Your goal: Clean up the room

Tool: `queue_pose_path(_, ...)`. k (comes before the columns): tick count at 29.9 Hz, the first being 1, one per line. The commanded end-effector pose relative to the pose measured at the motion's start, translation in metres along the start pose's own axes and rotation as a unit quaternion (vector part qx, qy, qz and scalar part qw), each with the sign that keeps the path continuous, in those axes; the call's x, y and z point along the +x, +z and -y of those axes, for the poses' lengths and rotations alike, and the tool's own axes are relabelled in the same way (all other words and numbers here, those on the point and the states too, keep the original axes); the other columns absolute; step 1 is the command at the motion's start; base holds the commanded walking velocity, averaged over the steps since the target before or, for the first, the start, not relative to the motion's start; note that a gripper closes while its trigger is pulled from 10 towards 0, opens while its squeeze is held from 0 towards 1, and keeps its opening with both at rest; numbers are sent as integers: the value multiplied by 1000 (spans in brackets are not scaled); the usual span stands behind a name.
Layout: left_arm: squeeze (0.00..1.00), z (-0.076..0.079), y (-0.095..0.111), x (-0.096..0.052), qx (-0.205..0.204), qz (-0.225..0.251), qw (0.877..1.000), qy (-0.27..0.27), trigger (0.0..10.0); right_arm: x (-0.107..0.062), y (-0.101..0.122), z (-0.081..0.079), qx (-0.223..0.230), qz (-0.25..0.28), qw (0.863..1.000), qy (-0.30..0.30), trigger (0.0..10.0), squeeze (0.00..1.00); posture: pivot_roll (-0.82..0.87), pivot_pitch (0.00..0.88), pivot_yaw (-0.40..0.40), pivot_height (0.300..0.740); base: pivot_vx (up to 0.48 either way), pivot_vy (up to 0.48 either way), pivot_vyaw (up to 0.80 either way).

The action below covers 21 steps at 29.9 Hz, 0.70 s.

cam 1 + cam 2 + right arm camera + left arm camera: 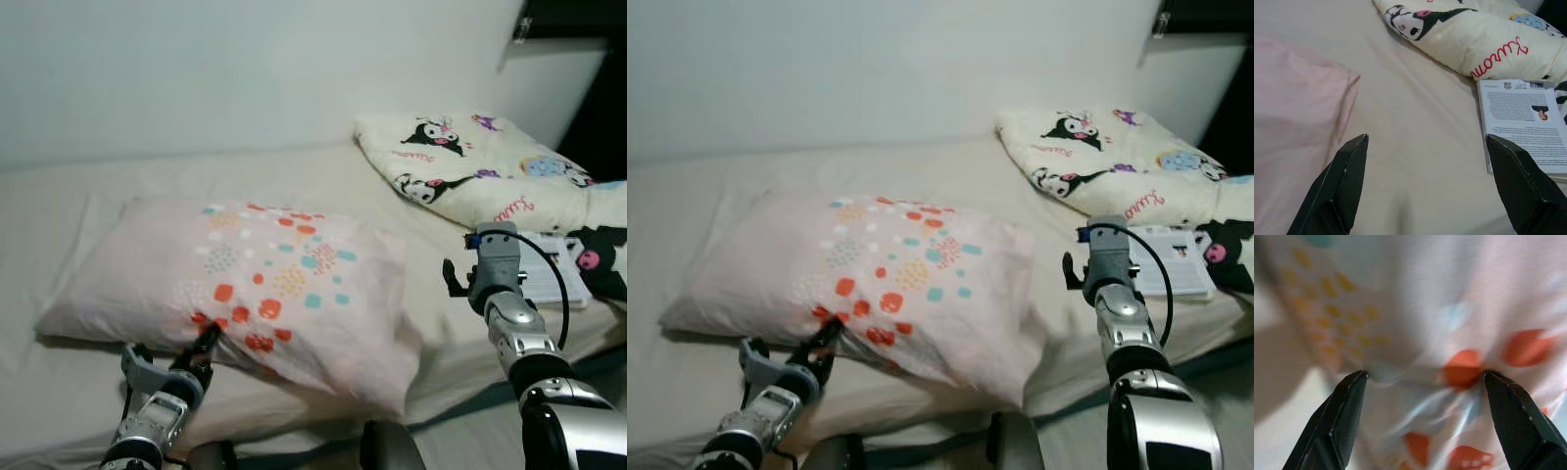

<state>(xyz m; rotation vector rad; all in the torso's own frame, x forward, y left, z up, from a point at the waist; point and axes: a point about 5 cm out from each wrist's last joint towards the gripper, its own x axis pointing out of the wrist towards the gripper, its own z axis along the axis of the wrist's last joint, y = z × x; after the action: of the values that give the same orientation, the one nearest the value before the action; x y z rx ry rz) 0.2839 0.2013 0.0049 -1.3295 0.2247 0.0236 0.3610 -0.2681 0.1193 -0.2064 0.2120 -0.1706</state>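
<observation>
The left gripper (174, 354) stands wide open at the near edge of the pillow (255, 279), one finger (1339, 416) and its partner spread apart with the dotted pillowcase between and just beyond the tips; nothing is clamped yet. The right gripper (1425, 186) is likewise wide open and holds nothing; it hovers over bare sheet of the bed (78, 196), with the pillow's corner off beside one finger and the book (1528, 122) just beside the other. Judged risks: if the left gripper closes where it stands, it may catch only a fold of loose pillowcase rather than the filling — the fabric would then slip or stretch and the pillow would sag or drop when lifted; the cause would be too shallow an approach. A one-sided lift could also drag the pillow across the sheet and rumple it. If the right gripper descends without correction, it would close on sheet alone — neither pillow nor book lies between its fingers. The book lies against the cartoon-print blanket (470, 166), partly at its edge; a careless reach toward it could snag the blanket. Relative to the left gripper, the pillow is touching or nearly touching the fingertips, directly ahead; relative to the right gripper, it lies to the side, near but apart.
</observation>
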Motion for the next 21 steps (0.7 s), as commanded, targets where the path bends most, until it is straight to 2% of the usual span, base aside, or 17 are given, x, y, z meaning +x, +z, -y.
queue_pose_path(1,0,5,2,-2,-24,5,999,-46,10000,1,4,-3,-1,8,1000,5,10000,0,-31,0,-27,535,0,0,0)
queue_pose_path(4,0,9,6,-5,-39,3,996,-81,10000,1,4,-3,0,7,1000,6,10000,0,-28,0,-29,520,0,0,0)
queue_pose_path(10,0,9,1,-9,-32,-24,994,-100,10000,2,4,-4,-1,8,1000,6,10000,0,-30,0,-28,500,0,0,0)
queue_pose_path(13,0,10,-6,-7,-18,-35,995,-94,10000,2,6,-4,-1,11,1000,6,10000,0,-33,0,-29,490,0,0,0)
queue_pose_path(15,0,14,-13,-3,17,-44,995,-89,10000,2,7,-4,-2,13,1000,6,10000,0,-33,0,-32,480,0,0,0)
queue_pose_path(16,0,14,-13,-3,17,-44,995,-89,10000,2,7,-4,-2,13,1000,6,10000,0,-33,0,-32,480,0,0,0)
queue_pose_path(17,0,15,-15,0,35,-38,996,-78,10000,2,7,-3,-2,14,1000,6,10000,0,-33,0,-32,475,0,0,0)
queue_pose_path(19,0,15,-15,0,35,-38,996,-78,10000,2,7,-3,-2,14,1000,6,10000,0,-33,0,-32,475,0,0,0)
queue_pose_path(21,0,22,-14,7,51,-8,997,-62,10000,2,9,-3,-2,17,1000,7,10000,0,-34,0,-31,465,0,0,0)
